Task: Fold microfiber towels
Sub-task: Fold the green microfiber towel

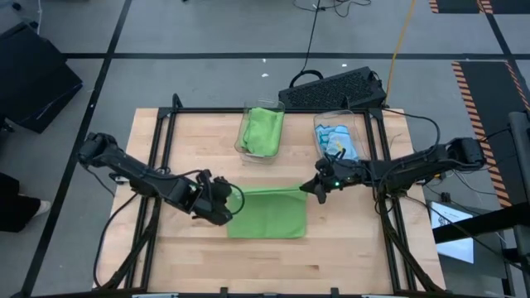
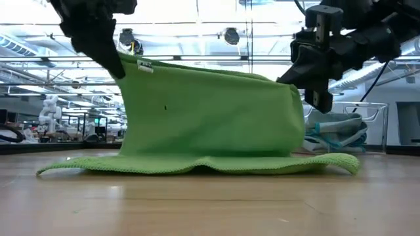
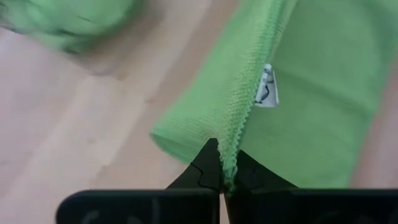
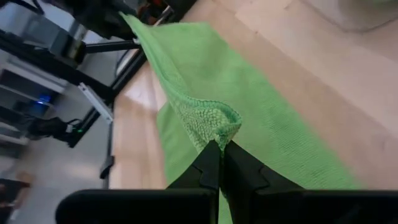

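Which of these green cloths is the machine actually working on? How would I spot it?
Start at the wooden table and find the two clear bins at its far edge. Nearer than them, mid-table, lies the lime green towel, its far edge lifted at both corners by the left gripper and right gripper. The other green cloth sits crumpled in the left bin; this towel is spread out and has a small white tag.

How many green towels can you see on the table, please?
2: one towel lies mid-table, held up by both grippers; another sits bunched in the left bin. More may be hidden beneath it.

Two green towels (image 1: 267, 213), two bins (image 1: 245, 141)
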